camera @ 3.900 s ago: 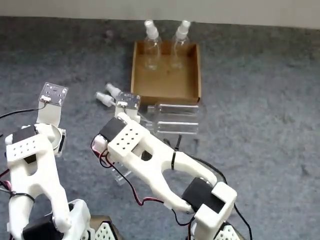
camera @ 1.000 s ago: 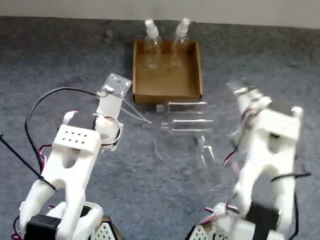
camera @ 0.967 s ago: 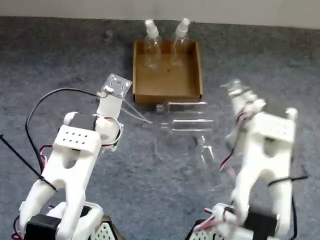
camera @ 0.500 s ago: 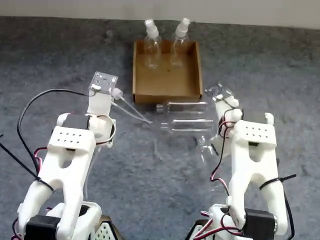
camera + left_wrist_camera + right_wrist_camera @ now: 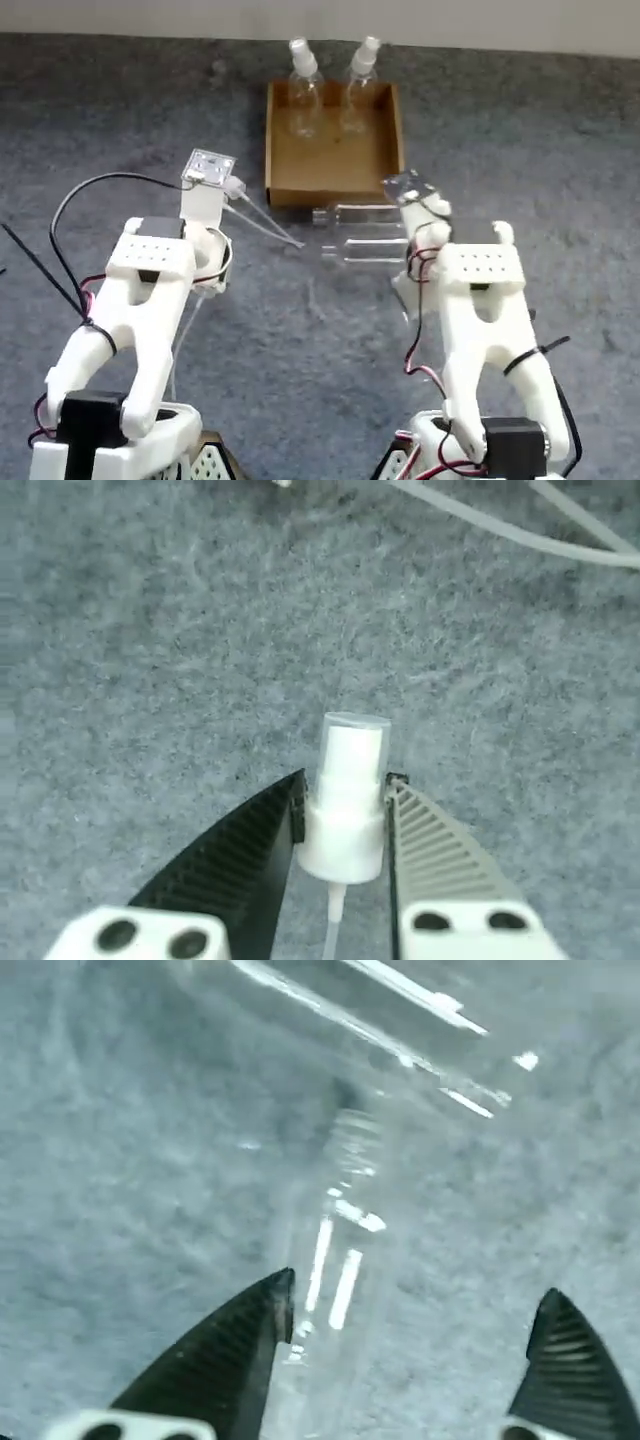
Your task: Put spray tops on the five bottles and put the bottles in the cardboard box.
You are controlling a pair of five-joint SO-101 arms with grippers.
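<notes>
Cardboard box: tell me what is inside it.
Two bottles with spray tops stand at the far end of the box. Its floor in front of them shows fully; nothing covers it.

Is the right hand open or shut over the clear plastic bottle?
Open: the right hand holds its black fingers wide apart, the clear plastic bottle lying between them.

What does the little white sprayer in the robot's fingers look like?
The white plastic spray top has a narrow nozzle head under a clear cap, a wider round collar below, and a thin white tube running out of the collar. The left gripper grips it at the collar, a black finger on one side and a pale ridged one on the other. It is on no bottle, and grey carpet lies behind it.
</notes>
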